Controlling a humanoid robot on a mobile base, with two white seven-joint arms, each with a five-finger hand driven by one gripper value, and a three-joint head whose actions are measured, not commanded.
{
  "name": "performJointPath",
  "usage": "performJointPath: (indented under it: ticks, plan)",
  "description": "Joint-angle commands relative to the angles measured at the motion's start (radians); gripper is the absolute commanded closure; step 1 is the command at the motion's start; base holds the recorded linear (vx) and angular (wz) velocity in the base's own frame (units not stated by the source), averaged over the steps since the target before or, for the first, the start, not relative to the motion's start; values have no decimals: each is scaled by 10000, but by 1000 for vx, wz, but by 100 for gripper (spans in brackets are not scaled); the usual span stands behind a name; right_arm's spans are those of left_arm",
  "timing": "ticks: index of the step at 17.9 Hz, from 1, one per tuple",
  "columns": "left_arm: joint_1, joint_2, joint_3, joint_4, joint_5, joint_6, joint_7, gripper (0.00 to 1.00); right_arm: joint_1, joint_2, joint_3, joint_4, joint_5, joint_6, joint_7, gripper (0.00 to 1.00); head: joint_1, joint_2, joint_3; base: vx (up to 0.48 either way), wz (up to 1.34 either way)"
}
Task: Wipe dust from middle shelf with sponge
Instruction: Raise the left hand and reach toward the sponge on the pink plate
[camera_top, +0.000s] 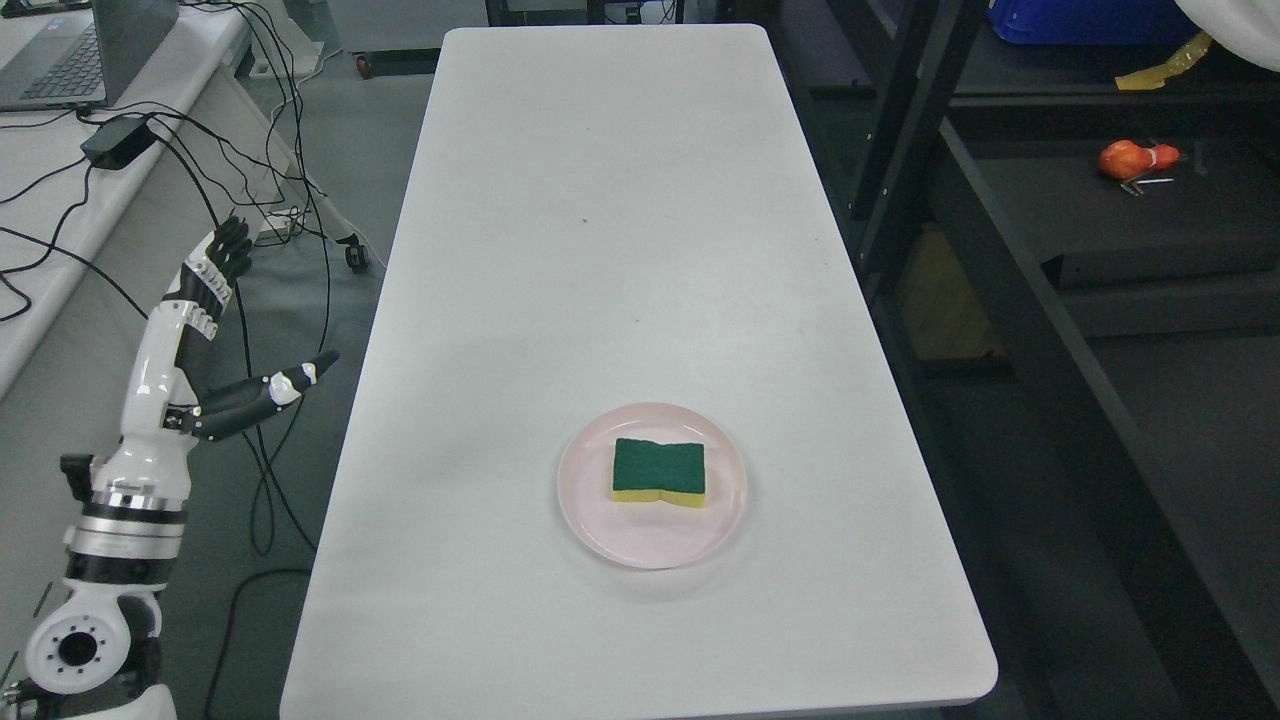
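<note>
A green-topped yellow sponge (659, 471) lies on a pink plate (600, 520) near the front of the white table (600, 250). My left hand (235, 335) is raised beside the table's left edge, well left of the sponge. Its fingers are spread and it holds nothing. A dark metal shelf unit (1100, 230) stands to the right of the table. My right arm is not visible.
An orange object (1135, 158) and small metal tools lie on a dark shelf at the right. A blue bin (1080, 20) sits on a higher shelf. A desk with a laptop (80, 50), a power brick and several black cables stands at the left.
</note>
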Motion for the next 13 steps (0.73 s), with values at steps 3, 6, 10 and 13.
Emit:
performJointPath:
  ticks: [3,6,10,13]
  plan:
    - [-2533,2468,-4227,795,-5089,-1941,-1089,2,-1,-175,-6,-174,0,8,5,0,0,0,0,-1,3]
    - [-3623,2392,-6267,1102,-6687,-2355,-1120,2,-1,-175,9,-174,0,8,5,0,0,0,0,-1,3]
    - [-4422,1261,-8233,1958,-8678,-2571,-1136,2,-1,-175,-6,-174,0,8,5,0,0,0,0,0,0]
    - [-4530,338,-8725,2544,-9909,-2908,-1151,3,-1,-175,9,-174,0,8,5,0,0,0,0,0,0]
